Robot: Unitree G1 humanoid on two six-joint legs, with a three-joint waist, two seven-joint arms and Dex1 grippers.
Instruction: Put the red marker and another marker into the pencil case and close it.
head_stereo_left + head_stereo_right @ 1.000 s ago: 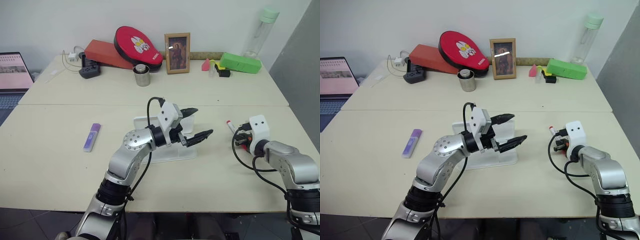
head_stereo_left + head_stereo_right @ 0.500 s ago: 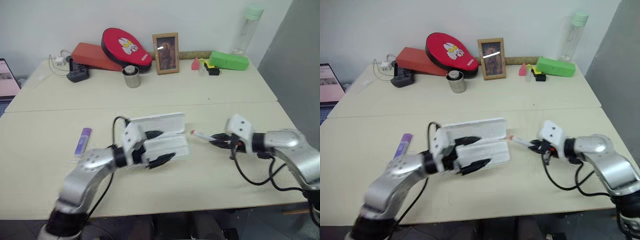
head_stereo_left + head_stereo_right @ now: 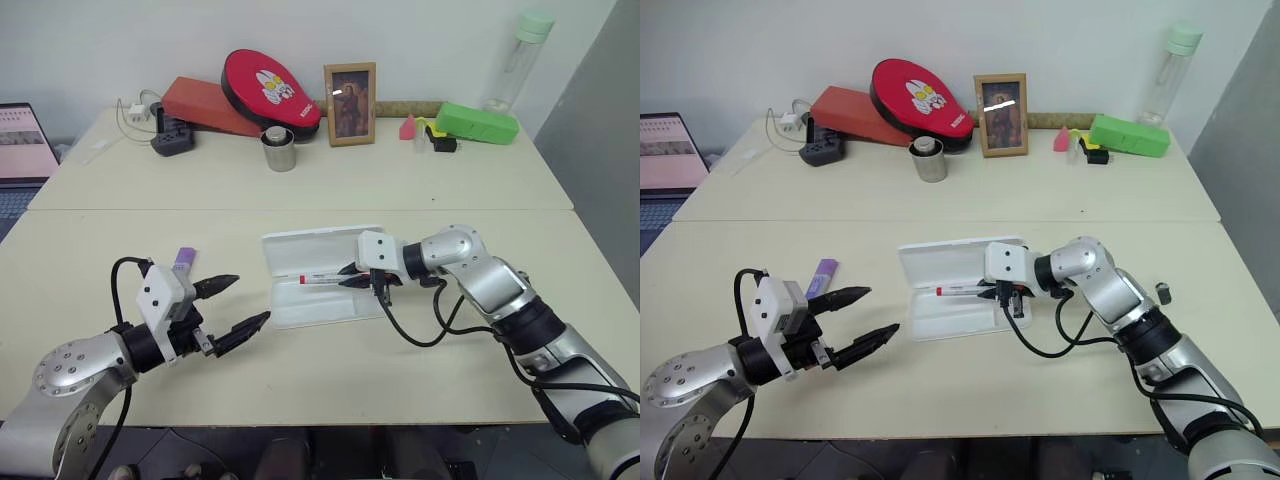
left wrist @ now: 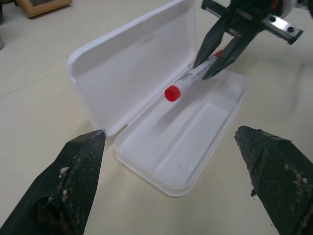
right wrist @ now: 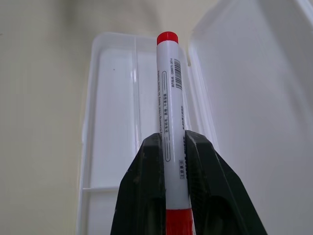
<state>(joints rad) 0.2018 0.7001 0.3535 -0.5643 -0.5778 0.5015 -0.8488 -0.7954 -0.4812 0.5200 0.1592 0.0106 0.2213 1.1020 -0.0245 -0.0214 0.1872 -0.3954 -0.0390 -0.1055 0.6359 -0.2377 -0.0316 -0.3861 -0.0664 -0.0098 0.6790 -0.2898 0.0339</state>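
The white pencil case (image 3: 312, 247) lies open at the table's centre, its lid tipped back. My right gripper (image 3: 352, 278) is shut on the red marker (image 3: 318, 280) and holds it level just above the case's tray (image 4: 186, 147), red end pointing left. In the right wrist view the marker's barrel (image 5: 171, 98) runs out between the two black fingers (image 5: 142, 196). My left gripper (image 3: 235, 305) is open and holds nothing, to the left of the case and nearer the front edge. The purple marker (image 3: 183, 258) lies on the table just behind that gripper.
Along the back stand a green box (image 3: 478, 123), a bottle (image 3: 520, 60), a picture frame (image 3: 350, 90), a metal cup (image 3: 280, 150), a red round pouch (image 3: 270, 85) and a power strip (image 3: 172, 140). A laptop (image 3: 25, 140) sits far left. A small black piece (image 3: 1161, 293) lies right of the case.
My right gripper has swung left with the red marker, from the table's right side to over the open case. My left gripper has drawn away from the case to the left, still open.
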